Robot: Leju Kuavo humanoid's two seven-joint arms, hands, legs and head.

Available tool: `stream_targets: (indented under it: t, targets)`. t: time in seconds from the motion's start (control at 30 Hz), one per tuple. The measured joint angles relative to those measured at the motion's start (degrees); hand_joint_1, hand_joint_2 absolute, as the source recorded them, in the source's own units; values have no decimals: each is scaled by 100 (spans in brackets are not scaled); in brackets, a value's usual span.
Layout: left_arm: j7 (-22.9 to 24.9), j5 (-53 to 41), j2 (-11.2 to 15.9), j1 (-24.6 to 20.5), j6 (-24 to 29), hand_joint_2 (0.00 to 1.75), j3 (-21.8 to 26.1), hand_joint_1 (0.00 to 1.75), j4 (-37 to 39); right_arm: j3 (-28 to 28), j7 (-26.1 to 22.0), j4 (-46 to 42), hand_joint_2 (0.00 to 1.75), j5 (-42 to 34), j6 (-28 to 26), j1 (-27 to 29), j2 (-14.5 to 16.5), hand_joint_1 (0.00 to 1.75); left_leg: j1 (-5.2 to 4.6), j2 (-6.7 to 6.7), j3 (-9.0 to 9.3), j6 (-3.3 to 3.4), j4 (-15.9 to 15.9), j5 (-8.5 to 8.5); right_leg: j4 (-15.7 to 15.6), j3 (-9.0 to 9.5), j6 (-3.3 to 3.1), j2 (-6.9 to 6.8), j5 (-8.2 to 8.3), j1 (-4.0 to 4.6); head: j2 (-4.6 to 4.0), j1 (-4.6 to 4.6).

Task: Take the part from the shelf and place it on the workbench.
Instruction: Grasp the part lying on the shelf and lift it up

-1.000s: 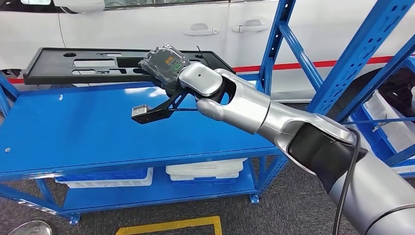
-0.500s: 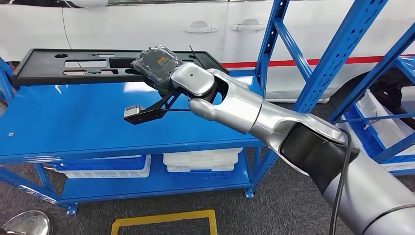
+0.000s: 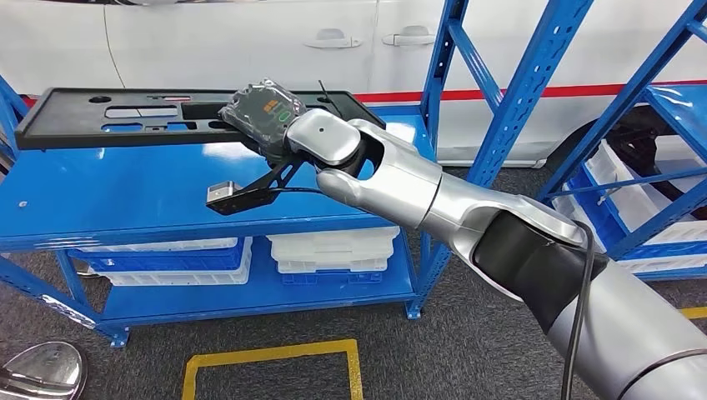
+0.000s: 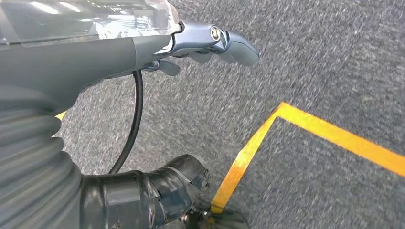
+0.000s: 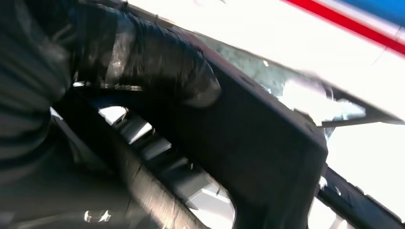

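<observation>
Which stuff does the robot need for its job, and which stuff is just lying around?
For the job:
- long black panel, held by the right hand
- blue workbench

Just lying about:
- white bins on the lower shelf
- white car behind
- yellow floor tape

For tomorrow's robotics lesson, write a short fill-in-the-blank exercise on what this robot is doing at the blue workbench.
1. The right hand, wrapped in clear ____, holds a black part.
2. The long black panel is held over the ____ workbench.
3. The left hand hangs over grey carpet marked with ____ tape.
Missing words: plastic; blue; yellow
</observation>
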Motion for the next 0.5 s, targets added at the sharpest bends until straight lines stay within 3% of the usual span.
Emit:
stream_targets:
  t: [0.07,0.1,0.17,0.2,0.23,0.27,0.33,0.4,0.43,0.5]
  targets:
    - [-2,4,10,4,0,175,-1,0,-1,-3,-38,9,175,4,16,-9,24,175,-2,-14,-62,-58,84,-136,-93,-55,-75,-26,145,-37,0,-1]
    - [-3,5,14,7,-1,175,-1,0,-2,-3,-54,13,175,5,22,-11,43,175,-1,-20,-131,-84,269,-357,-133,-105,-108,-37,227,-61,0,-1]
    - [-5,7,24,4,-3,175,-1,0,-2,-3,-71,19,175,6,31,-16,73,175,23,-25,-311,-134,947,-931,-138,-258,-141,-42,358,-68,0,-2]
    - [-6,9,31,1,-3,175,-1,0,-2,-3,-81,21,175,5,36,-15,79,175,35,-24,-380,-160,1309,-1105,-124,-344,-134,-43,415,-68,0,-2]
    - [-7,12,43,0,-2,175,-1,0,-2,-3,-90,26,175,3,42,-13,83,175,47,-23,-395,-184,1566,-1143,-105,-433,-121,-45,471,-72,0,-3]
    - [-7,15,51,0,-2,175,-1,0,-2,-3,-97,29,175,-4,47,-11,86,175,61,-23,-330,-206,1653,-1051,-77,-525,-102,-46,523,-80,0,-3]
    - [-7,17,68,-1,0,175,-1,0,-2,-3,-108,34,175,-24,55,-12,92,175,99,-21,94,-246,1238,-764,10,-705,-44,-48,607,-105,0,-3]
    - [-6,17,76,-11,0,175,-1,0,-2,-3,-122,30,175,-45,57,-19,91,175,98,-41,625,-247,501,-785,116,-848,25,-48,663,-107,1,-2]
    - [-7,17,78,-14,1,175,-1,0,-2,-4,-132,28,175,-54,57,-23,91,175,87,-55,763,-220,259,-860,151,-887,60,-50,694,-98,1,-1]
    - [-4,17,82,-10,1,175,-2,0,-2,-4,-151,31,175,-69,58,-22,91,175,55,-71,760,-106,141,-878,149,-922,139,-51,784,-98,1,0]
